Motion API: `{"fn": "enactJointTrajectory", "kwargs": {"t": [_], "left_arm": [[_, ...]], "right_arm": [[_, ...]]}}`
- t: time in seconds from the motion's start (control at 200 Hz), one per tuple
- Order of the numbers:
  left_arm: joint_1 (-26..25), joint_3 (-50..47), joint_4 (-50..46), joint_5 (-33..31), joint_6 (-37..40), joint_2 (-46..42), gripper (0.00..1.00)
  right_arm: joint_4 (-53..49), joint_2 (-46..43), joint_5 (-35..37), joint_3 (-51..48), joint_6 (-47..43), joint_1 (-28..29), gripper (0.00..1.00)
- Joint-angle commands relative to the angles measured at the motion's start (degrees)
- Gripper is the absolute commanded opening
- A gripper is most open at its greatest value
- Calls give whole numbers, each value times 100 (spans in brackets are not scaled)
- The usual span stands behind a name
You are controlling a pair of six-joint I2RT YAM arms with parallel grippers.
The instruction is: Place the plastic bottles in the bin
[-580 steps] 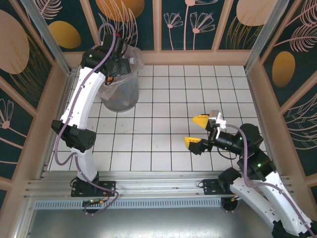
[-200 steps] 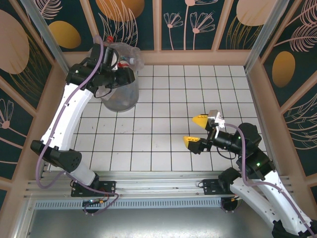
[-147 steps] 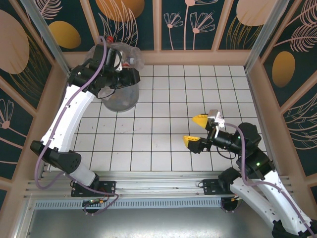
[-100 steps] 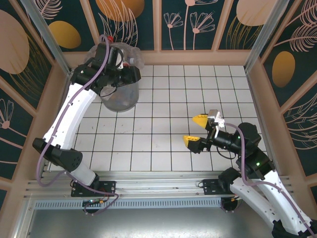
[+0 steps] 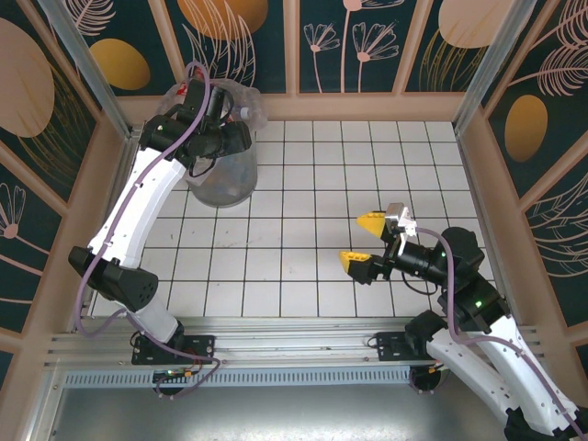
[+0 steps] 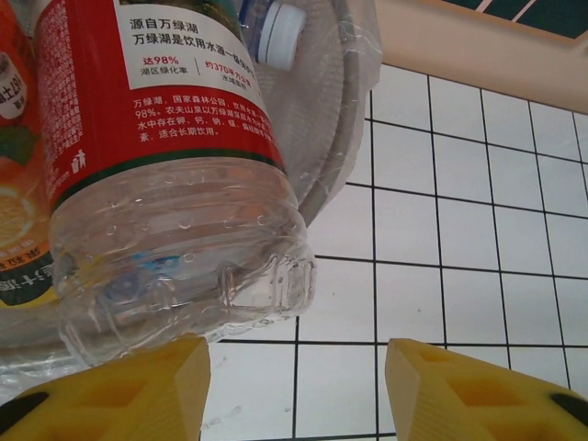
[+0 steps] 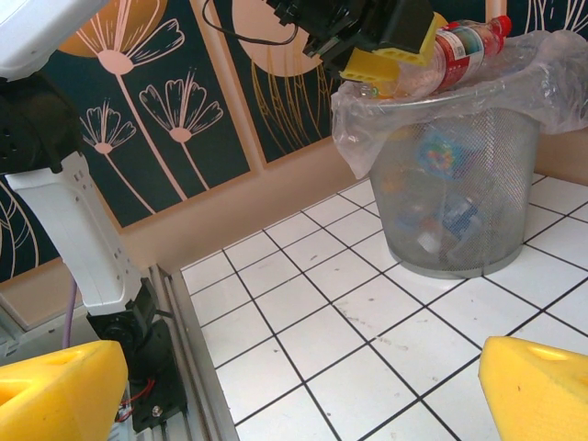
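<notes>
From the top camera we see the bin (image 5: 220, 179) standing on the tiled tabletop (image 5: 367, 165). The left arm (image 5: 138, 207) reaches up to the bin, its dark wrist above the bin's near rim. A red cap (image 5: 185, 88) pokes out at the bin's far left rim. A white cap (image 5: 246, 113) sits at its right rim, in the crinkled plastic bag (image 5: 253, 103). The right tool (image 5: 363, 242) hangs well apart from the bin, to its right, with its yellow fingers (image 5: 370, 220) spread and nothing between them.

From the left wrist camera, the left tool (image 6: 296, 381) is part open just outside the bin and pinches nothing. A red-labelled bottle (image 6: 175, 175) lies across the bin's rim (image 6: 335, 156), which shows grey through the bag. The bottle's clear ribbed base sticks out past the rim, close over the finger nearer the bin. We cannot tell whether base and finger touch. An orange-labelled bottle (image 6: 14, 184) lies beside it, further into the bin.

From the right wrist camera, the red-labelled bottle (image 7: 450, 50) lies tilted on top of the bin (image 7: 450, 202), red cap (image 7: 501, 23) raised. The left tool (image 7: 395, 55) is at the bottle's base end, above the rim. More bottles (image 7: 441, 152) show as blurred colours through the bin's mesh. The right tool (image 7: 303, 367) is spread and empty, well apart from the bin.
</notes>
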Motion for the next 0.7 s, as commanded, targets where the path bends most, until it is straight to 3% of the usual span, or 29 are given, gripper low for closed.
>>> {"fn": "enactJointTrajectory", "kwargs": {"t": [0.0,0.29,0.696], "left_arm": [[25,163,-128,-270,130,73,55],[147,-101,-21,-447,223,67,57],[145,-241,555,959,300,-432,72]], "right_arm": [[59,-31,1,-39,11,-45,99],[62,-38,83,-37,2,-44,99],[78,-171,397,-60,9,-44,99]]}}
